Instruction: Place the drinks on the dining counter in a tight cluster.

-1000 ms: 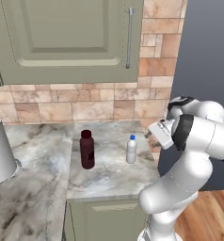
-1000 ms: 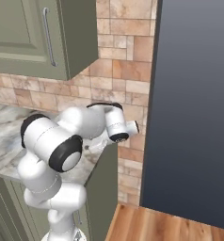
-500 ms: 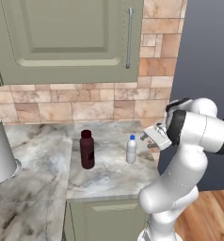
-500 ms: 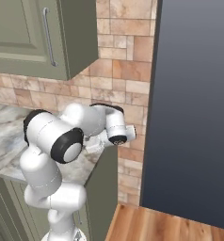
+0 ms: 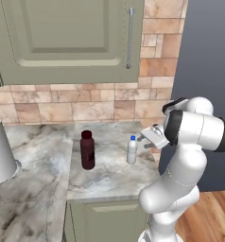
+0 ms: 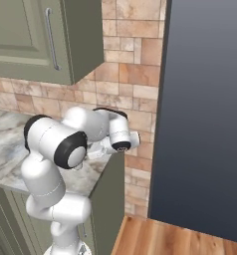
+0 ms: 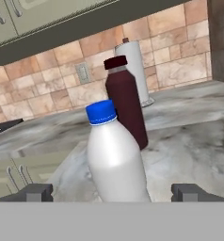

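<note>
Jaws wide open, gripper (image 7: 112, 192) level with white bottle (image 5: 132, 150) near counter (image 5: 109, 175) right edge. Advice: straddle body squarely, avoid nudging maroon bottle (image 5: 87, 150) beyond.

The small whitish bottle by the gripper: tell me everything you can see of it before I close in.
The small whitish bottle has a rounded, smooth, plastic-looking body narrowing to a blue screw cap. It is capped and stands upright on the marble counter, near its right end. The stout maroon bottle stands apart to its left. The gripper faces it with jaws open, one fingertip on each side; I see no contact. Only the counter touches it.
</note>
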Tool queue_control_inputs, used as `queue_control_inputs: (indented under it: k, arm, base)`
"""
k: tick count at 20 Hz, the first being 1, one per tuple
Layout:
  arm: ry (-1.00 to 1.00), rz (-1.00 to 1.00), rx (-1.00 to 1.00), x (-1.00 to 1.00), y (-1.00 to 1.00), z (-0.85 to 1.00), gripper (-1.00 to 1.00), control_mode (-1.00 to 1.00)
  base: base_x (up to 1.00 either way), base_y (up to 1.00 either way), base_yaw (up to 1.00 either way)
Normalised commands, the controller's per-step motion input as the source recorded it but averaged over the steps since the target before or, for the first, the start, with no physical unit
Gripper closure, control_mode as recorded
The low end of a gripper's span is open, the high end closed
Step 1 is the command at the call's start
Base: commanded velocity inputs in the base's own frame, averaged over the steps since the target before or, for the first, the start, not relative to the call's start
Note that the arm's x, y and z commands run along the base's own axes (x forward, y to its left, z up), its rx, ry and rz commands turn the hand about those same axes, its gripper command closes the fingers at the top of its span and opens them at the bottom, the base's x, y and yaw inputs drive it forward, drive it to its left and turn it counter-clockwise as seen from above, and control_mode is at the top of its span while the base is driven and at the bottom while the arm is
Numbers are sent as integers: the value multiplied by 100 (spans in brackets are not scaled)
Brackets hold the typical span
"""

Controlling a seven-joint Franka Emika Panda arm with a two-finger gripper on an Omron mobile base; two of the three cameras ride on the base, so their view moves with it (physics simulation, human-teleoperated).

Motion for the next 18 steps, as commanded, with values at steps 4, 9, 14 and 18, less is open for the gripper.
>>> queue_control_inputs:
  k: [4, 9, 14, 18]
  arm:
    - [0, 0, 0, 0, 11, -3, -100, -100]
    - [0, 0, 0, 0, 22, -10, -100, -100]
    - [0, 0, 0, 0, 16, -5, -100, -100]
    - [0, 0, 0, 0, 12, 0, -100, -100]
  base:
    - [0, 0, 0]
    - [0, 0, 0]
    - [0, 0, 0]
    - [0, 0, 0]
